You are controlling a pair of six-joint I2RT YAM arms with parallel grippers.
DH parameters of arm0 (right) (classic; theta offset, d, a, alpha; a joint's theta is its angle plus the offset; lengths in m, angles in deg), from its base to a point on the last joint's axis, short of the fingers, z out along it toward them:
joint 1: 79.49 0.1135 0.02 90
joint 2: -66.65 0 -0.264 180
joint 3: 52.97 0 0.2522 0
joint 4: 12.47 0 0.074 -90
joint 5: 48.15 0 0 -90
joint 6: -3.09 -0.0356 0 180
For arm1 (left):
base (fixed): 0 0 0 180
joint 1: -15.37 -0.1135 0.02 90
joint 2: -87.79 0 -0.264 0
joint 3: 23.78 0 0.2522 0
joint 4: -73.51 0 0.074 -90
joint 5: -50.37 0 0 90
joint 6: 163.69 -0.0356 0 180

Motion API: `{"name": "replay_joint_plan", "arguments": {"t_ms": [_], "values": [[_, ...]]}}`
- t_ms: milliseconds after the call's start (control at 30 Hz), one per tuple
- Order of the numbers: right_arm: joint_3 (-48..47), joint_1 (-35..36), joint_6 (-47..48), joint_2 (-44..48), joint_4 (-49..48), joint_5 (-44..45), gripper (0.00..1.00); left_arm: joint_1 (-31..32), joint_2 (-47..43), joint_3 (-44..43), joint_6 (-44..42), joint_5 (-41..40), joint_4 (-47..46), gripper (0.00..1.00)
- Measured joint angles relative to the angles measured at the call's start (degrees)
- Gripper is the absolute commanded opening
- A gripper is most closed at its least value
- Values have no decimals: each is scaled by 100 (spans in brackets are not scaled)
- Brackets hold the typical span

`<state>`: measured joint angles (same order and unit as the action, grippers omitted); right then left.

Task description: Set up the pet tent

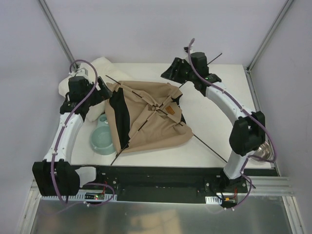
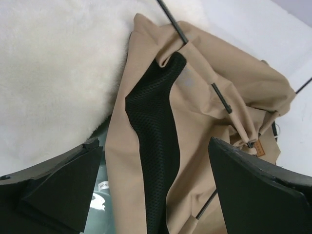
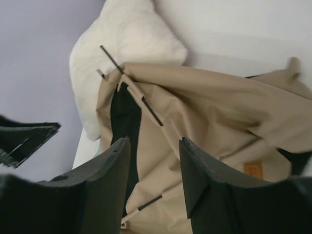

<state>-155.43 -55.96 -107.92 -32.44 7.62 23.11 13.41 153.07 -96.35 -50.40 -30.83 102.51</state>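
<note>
Tabletop, white and flat [image 1: 219, 112], bears everything we list below. Largest on it is the pet tent [image 1: 151, 126], a tan fabric shell that lies collapsed and creased at the middle of the surface. Its far left corner laps against the cushion [image 1: 101, 66], a white fluffy pillow at the far left. We judge the task barely begun: the fabric shows no raised roof and no standing frame, so lifting, spreading and bracing are all left to do. Next in size, the left gripper [image 2: 152, 144] hangs over the tent's far left corner with its jaws spread wide and nothing between them. The right gripper [image 3: 154, 142] hangs over the far right corner, jaws about half apart and likewise empty. Pale green bowls [image 1: 102, 140] sit just beside the tent's left edge. The mesh panel [image 1: 120, 117], a black strip, runs along that same left side. Thin black poles [image 1: 207, 145] cross the fabric diagonally, threaded through it, their ends sticking out past the corners. Smallest is the label patch [image 1: 169, 108], a brown tag near the centre where the poles cross.
</note>
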Motion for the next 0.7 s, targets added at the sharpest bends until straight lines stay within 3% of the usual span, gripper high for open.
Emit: {"name": "replay_joint_plan", "arguments": {"t_ms": [200, 267, 500, 700], "values": [[-1327, 581, 291, -1357, -98, -625, 31, -85, 1043, -313, 319, -9, -26, 76], [-1753, 708, 354, -1775, -127, -754, 31, -205, 1480, -584, 380, 50, -125, 68], [-2476, 793, 468, -2485, -133, -903, 38, -481, 2881, -1714, 293, 382, -531, 54], [-2712, 1051, 498, -2664, -101, -717, 42, -487, 3429, -1956, 92, 809, -717, 50]]}}
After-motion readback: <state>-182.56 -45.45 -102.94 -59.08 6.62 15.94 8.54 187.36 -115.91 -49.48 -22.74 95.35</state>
